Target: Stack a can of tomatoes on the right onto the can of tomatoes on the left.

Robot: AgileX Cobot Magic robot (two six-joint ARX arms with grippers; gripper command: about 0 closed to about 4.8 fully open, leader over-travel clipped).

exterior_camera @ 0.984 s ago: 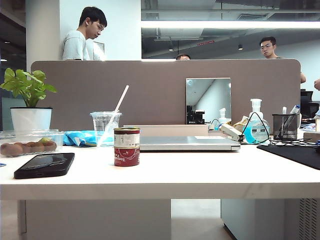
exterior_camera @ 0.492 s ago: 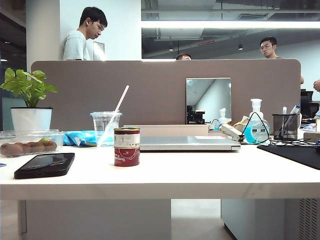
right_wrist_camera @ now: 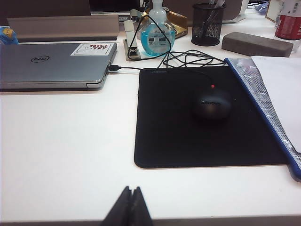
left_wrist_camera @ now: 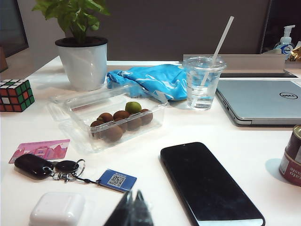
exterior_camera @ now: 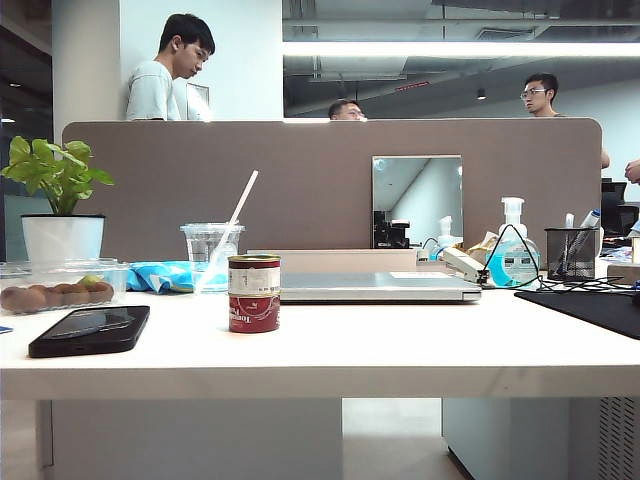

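One tomato can stands on the white table [exterior_camera: 400,345] left of centre, in front of a closed laptop. It has a two-coloured label: a white half on top and a red half below. Its edge shows in the left wrist view as a red and brown can [left_wrist_camera: 292,155], right of a black phone. My left gripper [left_wrist_camera: 134,194] hangs shut and empty above the table near a key tag. My right gripper [right_wrist_camera: 131,189] is shut and empty over the table's near edge, far from the can. Neither gripper appears in the exterior view.
Around the can are a black phone [exterior_camera: 90,329], a plastic cup with a straw [exterior_camera: 211,255], a fruit box [left_wrist_camera: 110,120], a potted plant [exterior_camera: 60,205] and a silver laptop [exterior_camera: 375,287]. On the right lie a black mouse pad [right_wrist_camera: 202,117] with a mouse [right_wrist_camera: 210,104], a sanitiser bottle [right_wrist_camera: 157,30] and the other can [right_wrist_camera: 288,21] of tomatoes.
Nothing on the table has moved. Behind the partition, a person's head has risen into view.
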